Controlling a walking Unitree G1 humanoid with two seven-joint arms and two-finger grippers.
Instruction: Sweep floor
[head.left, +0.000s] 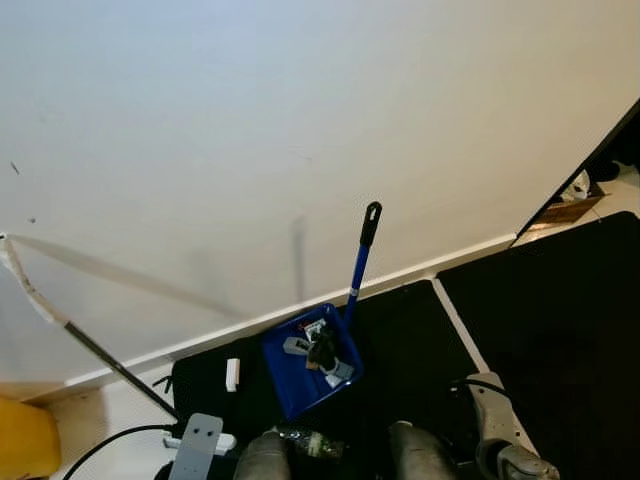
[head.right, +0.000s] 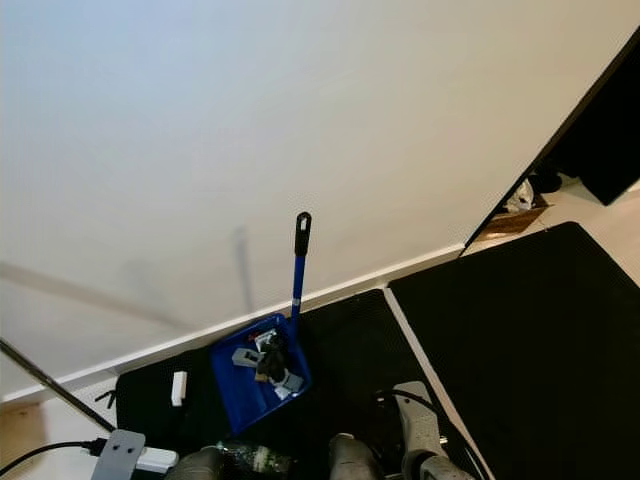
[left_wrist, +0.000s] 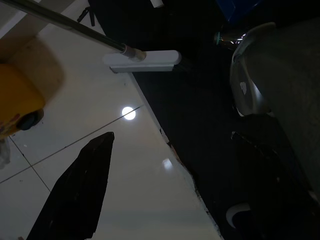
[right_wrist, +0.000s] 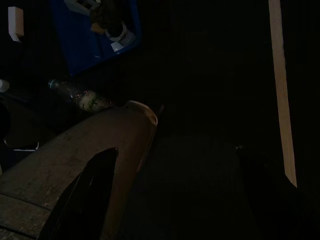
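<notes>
Black floor mats hold a blue dustpan (head.left: 305, 365), its handle rising toward the wall; jaws' state indiscernible.

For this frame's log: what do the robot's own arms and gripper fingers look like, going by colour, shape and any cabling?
The left arm ends in a flat pale-grey metal bracket with two small holes. The right arm is a rounded silver-grey casing with a thin black cable looping off its top. In the wrist views, the left gripper's finger and the right gripper's finger are long, matte black and tapering.

No text, label, brand or number can be read anywhere; the plastic bottle's (right_wrist: 80, 98) label is too dark.
</notes>
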